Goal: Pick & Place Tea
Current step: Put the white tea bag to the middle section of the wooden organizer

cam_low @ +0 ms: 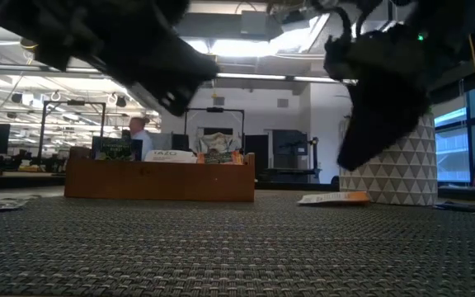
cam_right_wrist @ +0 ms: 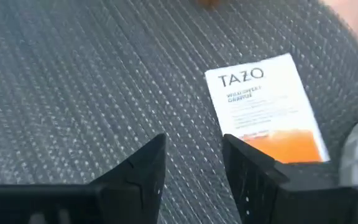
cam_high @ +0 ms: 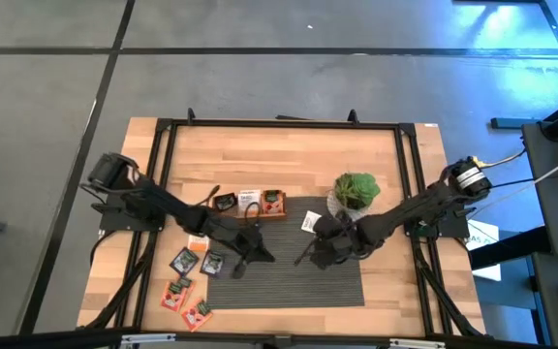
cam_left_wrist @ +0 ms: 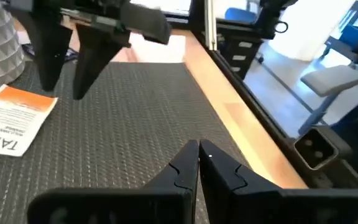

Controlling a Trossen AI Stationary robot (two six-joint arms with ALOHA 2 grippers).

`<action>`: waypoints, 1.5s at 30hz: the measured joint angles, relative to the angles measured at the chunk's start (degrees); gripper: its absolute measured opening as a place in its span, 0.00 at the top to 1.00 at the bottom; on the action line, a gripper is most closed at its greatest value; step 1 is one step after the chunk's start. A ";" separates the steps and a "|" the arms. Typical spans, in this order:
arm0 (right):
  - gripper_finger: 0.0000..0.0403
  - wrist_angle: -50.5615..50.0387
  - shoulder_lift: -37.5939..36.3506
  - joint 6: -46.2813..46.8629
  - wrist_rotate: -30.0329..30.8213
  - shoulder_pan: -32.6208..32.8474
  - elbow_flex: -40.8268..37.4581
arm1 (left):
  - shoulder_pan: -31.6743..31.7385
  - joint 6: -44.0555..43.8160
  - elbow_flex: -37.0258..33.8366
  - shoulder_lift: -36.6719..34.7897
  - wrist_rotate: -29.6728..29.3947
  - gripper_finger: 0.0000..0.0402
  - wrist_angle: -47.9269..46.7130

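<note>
White-and-orange sachet (cam_right_wrist: 266, 112), the tea nearest either arm, lies flat on the dark ribbed mat (cam_high: 289, 281) close against the plant pot (cam_high: 342, 206), on the side of the pot toward the wooden tray (cam_high: 250, 204). Right end effector (cam_right_wrist: 193, 163) hovers over the mat just short of this sachet, its two fingers parted by a moderate gap and holding nothing. Seen past those fingers, the sachet lies ahead and offset toward one finger, its printed white end nearer the mat's middle and its orange end nearer the pot; the long axis runs obliquely across the line of approach. Judged from this, the coming move turns on a short forward reach with a slight turn of the wrist to square the fingers to the sachet's edges. Right arm reaches from the pot's far side, bent low over the mat. Left end effector (cam_left_wrist: 199, 163) moves over the mat farther from the pot, fingers pressed together and empty. Other sachets (cam_high: 190, 286) lie on the surface beyond the mat, well away from the pot.
</note>
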 joint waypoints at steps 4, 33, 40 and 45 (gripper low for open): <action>0.60 8.45 -0.13 7.04 -1.54 -0.13 -1.96 | 1.12 0.31 3.40 3.90 3.87 0.97 0.02; 0.70 -13.39 0.02 -78.86 2.30 -1.64 -0.53 | 1.38 0.80 4.76 3.90 11.84 0.97 -4.98; 0.70 -5.89 0.02 -83.11 2.07 -3.26 -4.14 | 1.38 1.17 4.76 3.90 11.71 0.97 -4.98; 0.70 -2.41 0.56 -86.41 1.59 -4.08 -5.53 | 1.38 1.17 4.76 3.87 11.71 0.97 -5.64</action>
